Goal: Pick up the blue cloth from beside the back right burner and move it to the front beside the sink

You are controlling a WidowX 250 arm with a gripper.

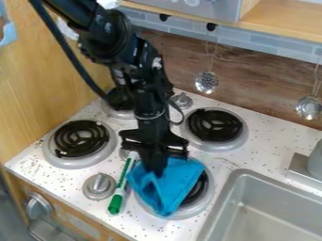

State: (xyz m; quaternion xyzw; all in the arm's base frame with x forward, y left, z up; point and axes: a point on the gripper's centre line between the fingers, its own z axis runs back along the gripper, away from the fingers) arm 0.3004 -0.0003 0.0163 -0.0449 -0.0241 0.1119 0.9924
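Caution: if you are shifting the gripper, loose folds could be snagging on the burner coil or sweeping aside the green marker alongside. Your narrowed fingers appear to be pinching the blue cloth, which is spreading below their tips, partly covering the coil

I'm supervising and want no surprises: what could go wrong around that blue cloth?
The green marker lies close beside the cloth, so a sideways sweep might set it rolling. The cloth partly covers a burner, whose coil might snag it if dragged. The gripper, down at the cloth, might press it into the coil.
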